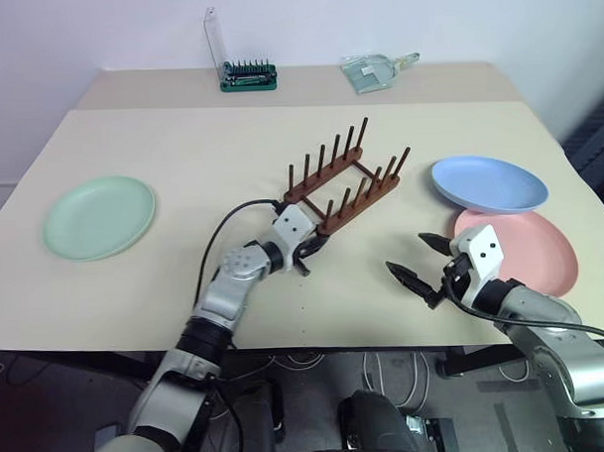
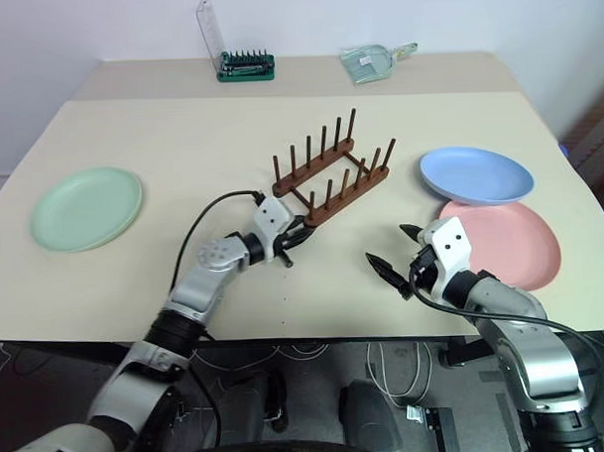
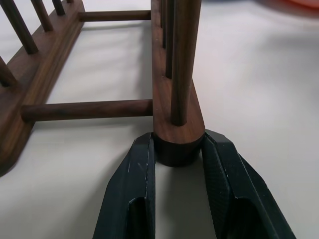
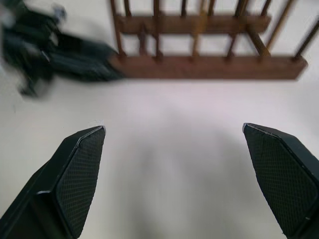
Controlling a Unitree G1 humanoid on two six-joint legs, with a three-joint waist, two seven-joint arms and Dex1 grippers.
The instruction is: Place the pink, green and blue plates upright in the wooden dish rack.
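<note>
While right fingers [image 4: 279, 174] gape wide, left fingers [image 3: 134, 189] apparently clamp dish rack [image 3: 177, 132] rail end.

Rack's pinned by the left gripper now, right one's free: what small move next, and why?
Probably swing the open right gripper to the near rim of the pink plate. The left gripper is clamped on the near end of the wooden dish rack, the rack holds no plates, and the pink plate lies flat closest to the right gripper.

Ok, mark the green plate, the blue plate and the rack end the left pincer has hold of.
green plate [image 1: 99, 216], left eye view, middle of its face.
blue plate [image 1: 489, 183], left eye view, middle of its face.
wooden dish rack [image 3: 178, 133], left wrist view, rail end clamped between the left pincer [image 3: 178, 158] fingers.
</note>
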